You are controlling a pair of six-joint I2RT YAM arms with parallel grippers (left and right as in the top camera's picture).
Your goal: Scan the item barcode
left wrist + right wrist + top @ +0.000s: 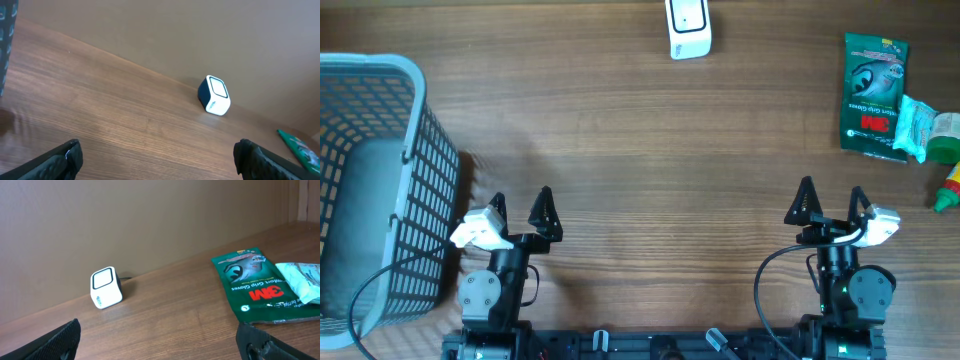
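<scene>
A small white barcode scanner (688, 28) stands at the table's far edge, also seen as the scanner (214, 95) and the scanner (105, 288). A green pack of 3M gloves (874, 95) lies flat at the far right; the pack (250, 280) shows in the right wrist view. A pale green packet (918, 127) rests on its right side. My left gripper (520, 211) and right gripper (832, 202) sit near the front edge, both open and holding nothing.
A grey mesh basket (375, 180) stands at the left, close beside the left arm. A red and yellow bottle with a green tip (950, 172) lies at the far right edge. A wall rises just behind the scanner.
</scene>
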